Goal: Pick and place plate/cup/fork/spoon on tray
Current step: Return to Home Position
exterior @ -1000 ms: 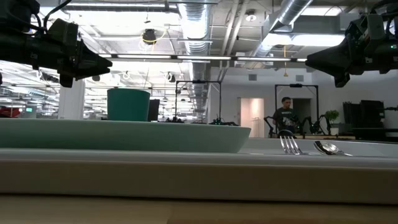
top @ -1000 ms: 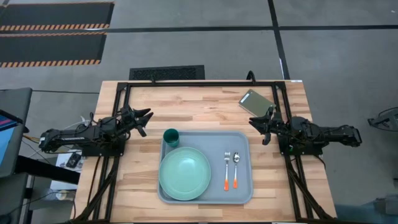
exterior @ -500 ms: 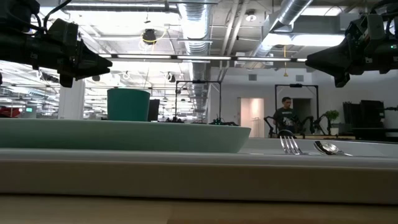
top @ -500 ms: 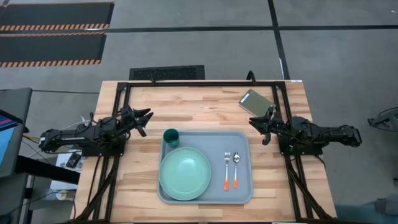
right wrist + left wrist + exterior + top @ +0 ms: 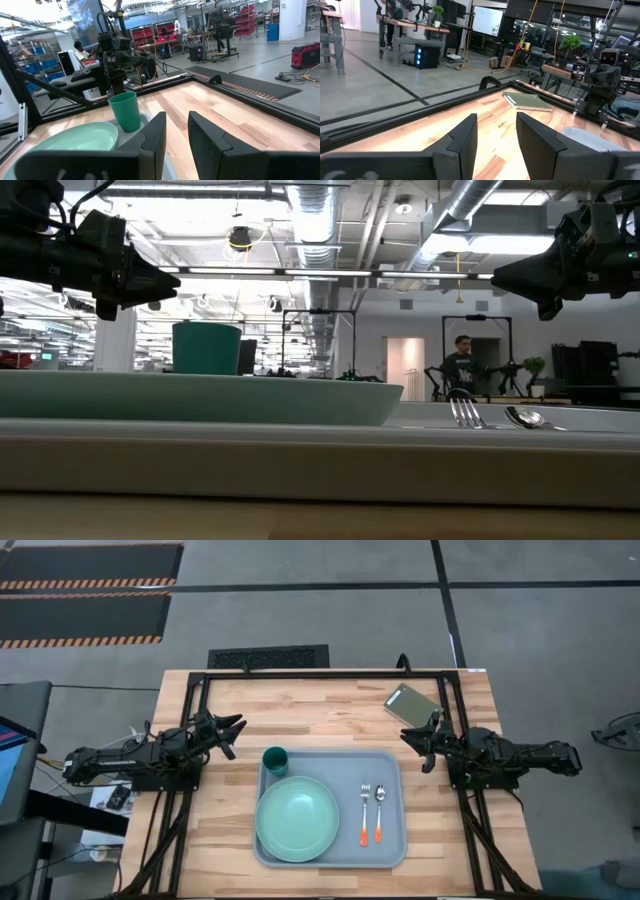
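Comparing this moment with a second ago, nothing on the table (image 5: 330, 705) has moved: both arms hang in the same withdrawn poses and every piece lies where it did. Only the person (image 5: 462, 363) far back in the room, seen in the low view, has shifted stance a little.

The tray (image 5: 393, 844), pale blue-grey with rounded corners and a raised rim, sits on the wooden table and holds all four pieces. The plate (image 5: 297, 821), wide, round and mint-green, fills the tray's near left part. The cup (image 5: 276, 760), small, dark teal and upright, stands in the tray's far left corner, just beside the plate's rim. The fork (image 5: 365, 813) and spoon (image 5: 380, 810) lie side by side in the tray's right half, silver heads toward the far edge, orange handles toward the near edge, with the spoon on the outer side.

The left gripper (image 5: 232, 729) hovers off the tray's far left corner, above bare wood; its fingers (image 5: 465, 141) stand a narrow gap apart and hold nothing. The right gripper (image 5: 412, 741) hovers just off the tray's far right corner, its fingers (image 5: 155, 136) likewise narrowly parted and empty. A green-grey notebook (image 5: 412, 700) lies beyond the tray's far right corner.
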Motion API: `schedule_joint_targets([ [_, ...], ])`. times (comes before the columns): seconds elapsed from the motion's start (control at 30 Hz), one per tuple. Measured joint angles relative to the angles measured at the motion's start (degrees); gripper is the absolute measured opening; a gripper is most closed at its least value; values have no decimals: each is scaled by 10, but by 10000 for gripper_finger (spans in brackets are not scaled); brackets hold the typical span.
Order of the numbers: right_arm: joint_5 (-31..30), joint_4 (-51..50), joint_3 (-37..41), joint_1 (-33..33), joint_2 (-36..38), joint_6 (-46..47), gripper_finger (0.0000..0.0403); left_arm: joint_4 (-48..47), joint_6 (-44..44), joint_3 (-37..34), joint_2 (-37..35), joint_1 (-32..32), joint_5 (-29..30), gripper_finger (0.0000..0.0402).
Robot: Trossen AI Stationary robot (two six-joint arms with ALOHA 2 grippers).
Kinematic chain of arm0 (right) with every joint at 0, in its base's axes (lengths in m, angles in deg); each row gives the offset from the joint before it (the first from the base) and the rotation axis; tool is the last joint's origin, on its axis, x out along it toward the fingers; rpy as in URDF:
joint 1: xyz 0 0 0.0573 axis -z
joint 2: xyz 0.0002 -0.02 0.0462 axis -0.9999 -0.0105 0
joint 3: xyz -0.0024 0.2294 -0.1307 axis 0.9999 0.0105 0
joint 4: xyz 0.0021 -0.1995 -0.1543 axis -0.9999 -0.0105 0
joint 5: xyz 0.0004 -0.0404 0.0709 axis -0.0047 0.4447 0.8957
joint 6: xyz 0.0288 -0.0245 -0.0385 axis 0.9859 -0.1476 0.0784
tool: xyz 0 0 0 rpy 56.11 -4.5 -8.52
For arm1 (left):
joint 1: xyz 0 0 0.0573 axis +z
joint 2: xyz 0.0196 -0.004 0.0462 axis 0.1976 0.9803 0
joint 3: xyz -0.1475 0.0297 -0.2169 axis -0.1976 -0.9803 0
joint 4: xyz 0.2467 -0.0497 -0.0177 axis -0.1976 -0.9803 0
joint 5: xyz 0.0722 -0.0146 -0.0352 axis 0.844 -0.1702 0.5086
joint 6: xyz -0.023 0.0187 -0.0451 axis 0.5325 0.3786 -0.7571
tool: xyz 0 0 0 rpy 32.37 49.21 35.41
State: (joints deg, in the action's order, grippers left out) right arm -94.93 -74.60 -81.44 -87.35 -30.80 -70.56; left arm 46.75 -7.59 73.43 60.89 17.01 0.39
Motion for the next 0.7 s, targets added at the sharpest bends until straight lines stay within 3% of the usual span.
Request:
schedule_joint_targets([
  [0.7,1,1,0,-13,1,0,108,0,3,0,0,0,0,123],
])
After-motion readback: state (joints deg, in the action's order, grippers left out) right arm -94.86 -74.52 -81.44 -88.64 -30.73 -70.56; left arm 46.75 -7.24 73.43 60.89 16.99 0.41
